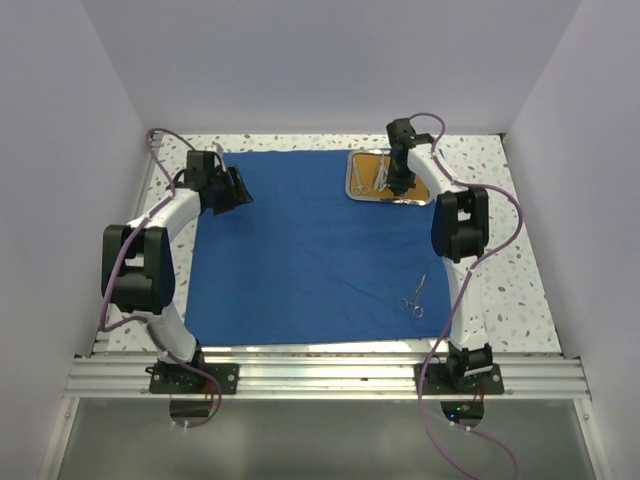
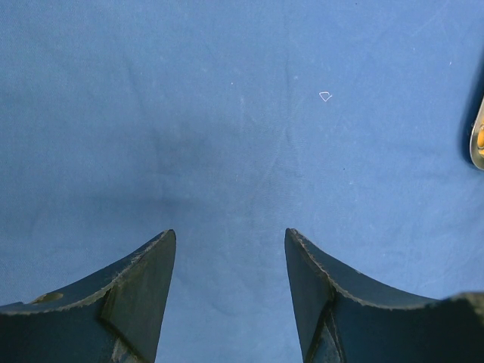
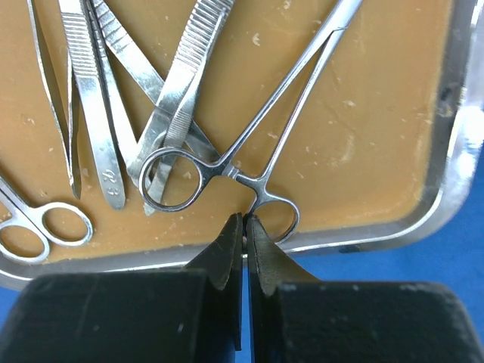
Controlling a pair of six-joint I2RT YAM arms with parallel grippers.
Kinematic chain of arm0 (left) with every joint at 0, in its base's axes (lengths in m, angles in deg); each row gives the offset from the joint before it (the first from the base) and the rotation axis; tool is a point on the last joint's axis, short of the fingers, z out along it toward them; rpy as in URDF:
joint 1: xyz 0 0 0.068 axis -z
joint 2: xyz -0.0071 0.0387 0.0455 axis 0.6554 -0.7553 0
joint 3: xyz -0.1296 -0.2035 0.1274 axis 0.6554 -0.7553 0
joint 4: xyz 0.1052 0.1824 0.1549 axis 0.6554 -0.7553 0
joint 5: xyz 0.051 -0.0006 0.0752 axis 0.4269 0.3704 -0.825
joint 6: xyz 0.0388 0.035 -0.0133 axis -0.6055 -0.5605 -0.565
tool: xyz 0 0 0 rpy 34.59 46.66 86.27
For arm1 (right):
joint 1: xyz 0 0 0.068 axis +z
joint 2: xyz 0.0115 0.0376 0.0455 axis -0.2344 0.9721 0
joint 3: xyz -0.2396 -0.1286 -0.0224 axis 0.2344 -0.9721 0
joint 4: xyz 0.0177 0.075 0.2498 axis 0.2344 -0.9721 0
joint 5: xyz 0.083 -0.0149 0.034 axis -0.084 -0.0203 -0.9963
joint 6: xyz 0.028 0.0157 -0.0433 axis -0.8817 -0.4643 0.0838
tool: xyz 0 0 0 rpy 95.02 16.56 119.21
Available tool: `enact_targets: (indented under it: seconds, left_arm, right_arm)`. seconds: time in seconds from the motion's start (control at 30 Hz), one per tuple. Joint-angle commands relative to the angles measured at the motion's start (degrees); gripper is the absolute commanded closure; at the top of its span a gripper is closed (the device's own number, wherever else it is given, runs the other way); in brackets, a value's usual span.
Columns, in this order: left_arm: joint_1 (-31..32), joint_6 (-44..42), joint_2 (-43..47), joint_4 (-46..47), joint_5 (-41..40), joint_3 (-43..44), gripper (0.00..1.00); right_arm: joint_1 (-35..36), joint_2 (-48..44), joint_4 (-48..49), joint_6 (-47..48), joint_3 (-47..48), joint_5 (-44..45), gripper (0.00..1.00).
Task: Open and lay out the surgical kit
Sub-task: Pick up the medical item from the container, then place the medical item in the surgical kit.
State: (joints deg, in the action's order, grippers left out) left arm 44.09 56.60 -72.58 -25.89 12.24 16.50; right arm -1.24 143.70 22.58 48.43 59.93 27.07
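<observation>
The right gripper is holding its fingers pressed almost together, with only a thin slit showing between them. The tips are sitting at the near ring of a pair of forceps, and that ring is passing partly under the right-hand tip. Whether the ring is actually being clamped cannot be told.

The forceps are lying slantwise in the tray, with their other ring overlapping a pair of ridged tweezers. A second pair of tweezers is lying beside them. A ringed handle is showing at the left edge. The tray is steel-rimmed, with an orange-brown, flecked floor.

The left gripper is hanging over the cloth with its fingers spread wide and nothing between them.

From above, the royal-blue cloth is lying open and flat across the speckled table. The tray is sitting on the cloth's far right corner, under the right gripper. One ringed tool is lying alone on the cloth near its front right corner, well apart from the tray. The left gripper is hanging over the far left corner.
</observation>
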Motion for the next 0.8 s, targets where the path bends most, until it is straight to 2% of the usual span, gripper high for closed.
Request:
enact_targets:
  seconds: [0.0, 0.2, 0.4, 0.57, 0.77]
  left_arm:
    - [-0.06, -1.01, 0.53, 0.24, 0.53, 0.56, 0.36]
    - [-0.06, -0.92, 0.53, 0.94, 0.44, 0.64, 0.36]
    - [-0.06, -0.83, 0.79, 1.29, 0.62, 0.91, 0.36]
    - [-0.06, -0.48, 0.44, 2.08, 0.88, 1.17, 0.36]
    - [-0.06, 0.22, -1.05, 3.22, 1.84, 1.96, 0.36]
  right_arm:
    - [-0.27, -2.41, -4.14, 1.58, 4.24, 3.08, 1.00]
    - [-0.27, -7.85, -6.34, 2.72, 5.48, 4.58, 1.00]
    - [0.25, -16.19, -7.92, 1.93, 0.57, 3.71, 1.00]
    - [2.62, -26.48, -10.38, 2.10, -11.38, 2.48, 1.00]
    - [7.80, -45.87, -10.83, -0.09, -35.54, -1.30, 1.00]
